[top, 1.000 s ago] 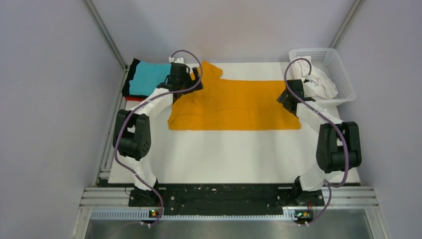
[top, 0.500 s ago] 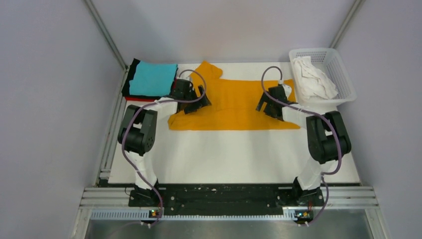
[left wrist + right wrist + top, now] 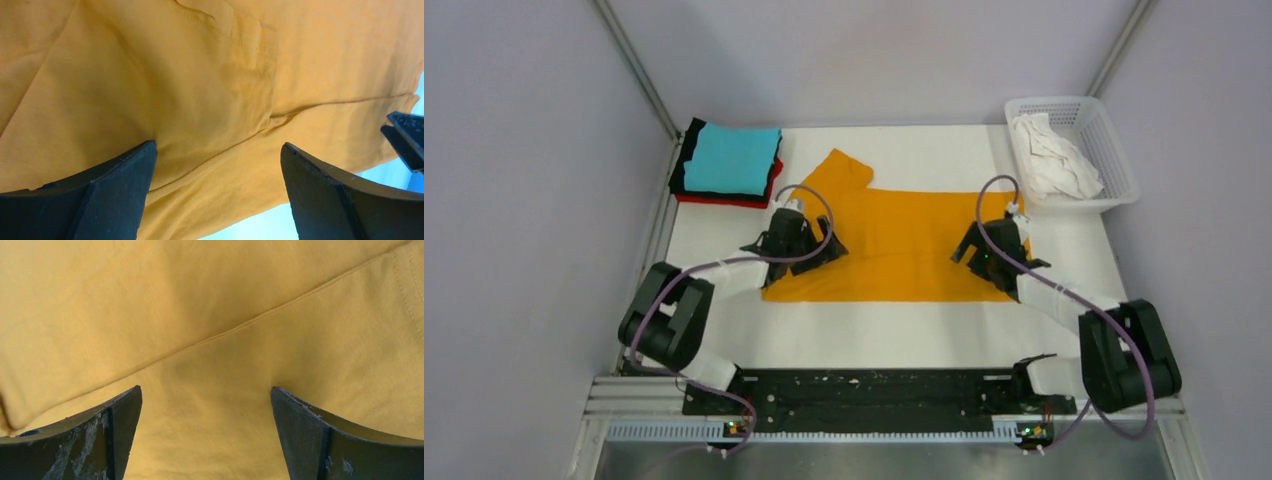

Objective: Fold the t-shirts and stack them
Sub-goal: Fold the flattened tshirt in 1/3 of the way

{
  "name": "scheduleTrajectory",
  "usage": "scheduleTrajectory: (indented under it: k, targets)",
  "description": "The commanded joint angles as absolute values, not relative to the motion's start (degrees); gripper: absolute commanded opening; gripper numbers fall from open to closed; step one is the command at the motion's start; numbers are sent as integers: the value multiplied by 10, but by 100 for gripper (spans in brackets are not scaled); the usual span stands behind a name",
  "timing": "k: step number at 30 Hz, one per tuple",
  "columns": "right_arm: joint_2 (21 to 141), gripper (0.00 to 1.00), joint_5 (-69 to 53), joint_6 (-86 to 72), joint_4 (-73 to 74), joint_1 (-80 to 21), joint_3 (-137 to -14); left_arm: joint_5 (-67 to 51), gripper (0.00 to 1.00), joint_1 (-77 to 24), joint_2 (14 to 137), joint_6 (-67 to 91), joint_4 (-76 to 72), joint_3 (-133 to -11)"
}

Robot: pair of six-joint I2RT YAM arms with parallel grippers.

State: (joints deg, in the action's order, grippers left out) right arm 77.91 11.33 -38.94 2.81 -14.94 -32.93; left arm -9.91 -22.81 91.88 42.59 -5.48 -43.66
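Orange-yellow shirt (image 3: 894,245): laid flat, middle of table (image 3: 904,325).
Left gripper (image 3: 217,150): fingers (image 3: 110,195) spread wide, nothing held, tips down at the shirt's left part.
Right gripper (image 3: 206,392): fingers (image 3: 320,435) equally wide, empty, at its right part.
Folded stack (image 3: 729,160), cyan on top: far left corner.
White shirt (image 3: 1049,160): in basket (image 3: 1069,101).

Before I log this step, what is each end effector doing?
Left end effector: open, empty, over the orange shirt.
Right end effector: open, empty.
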Motion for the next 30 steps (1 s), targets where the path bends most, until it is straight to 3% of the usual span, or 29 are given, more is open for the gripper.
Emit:
scheduleTrajectory:
  k: [1, 8, 13, 30]
  targets:
    - [688, 99, 60, -480, 151, -169, -239, -20, 99, -292, 832, 492, 39, -336]
    - [465, 99, 87, -578, 328, -197, -181, 80, 99, -379, 718, 572, 140, -275]
    - [375, 99, 95, -597, 410, -198, -185, 77, 99, -400, 631, 596, 168, -238]
    - [306, 99, 157, -537, 362, -199, -264, 66, 99, -430, 564, 619, 230, -215]
